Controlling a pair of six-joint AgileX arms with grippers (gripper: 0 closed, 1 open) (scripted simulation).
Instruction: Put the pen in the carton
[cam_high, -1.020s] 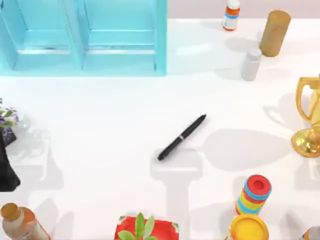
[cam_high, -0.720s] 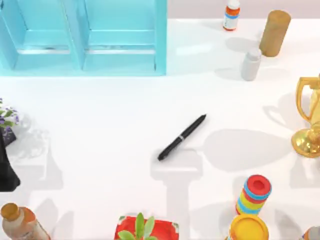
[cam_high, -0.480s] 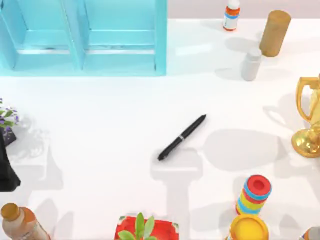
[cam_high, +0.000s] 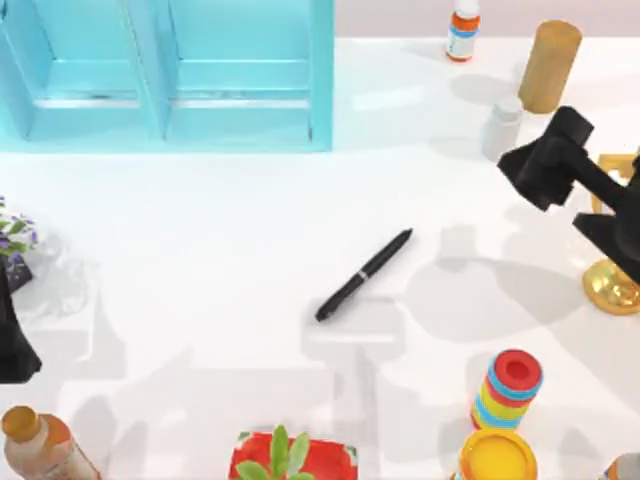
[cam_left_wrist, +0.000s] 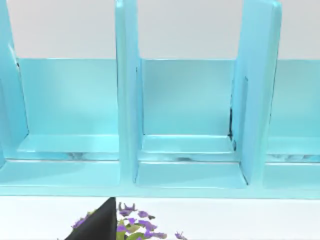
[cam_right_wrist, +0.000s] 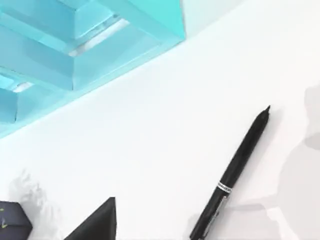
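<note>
Near the table's (cam_high: 200, 220) middle, the pen (cam_high: 364, 275) lies flat on the white top, slanted, one end toward the far right and the other toward the near left, with its silver band about halfway along. Nothing touches it. From the right wrist view the pen (cam_right_wrist: 232, 175) lies on bare white with the same slant, its pointed end toward the upper right.

At the right side of the top view, my right arm reaches in over the table, its dark body angled from the right edge toward the far left. The right gripper (cam_high: 545, 165) hangs above the surface, well apart from the pen, just beside a grey bottle (cam_high: 502, 127) and in front of a gold trophy (cam_high: 615, 250). Whether its fingers are spread or closed I cannot tell.

At the far left stands the carton (cam_high: 170, 75), a turquoise open box split into compartments by upright walls; the left wrist view looks straight into those compartments (cam_left_wrist: 187, 115).

My left arm sits parked at the table's left edge, the left gripper (cam_high: 12, 345) a dark shape beside a purple flower plant (cam_high: 12, 235). Its grip I cannot tell either.
</note>
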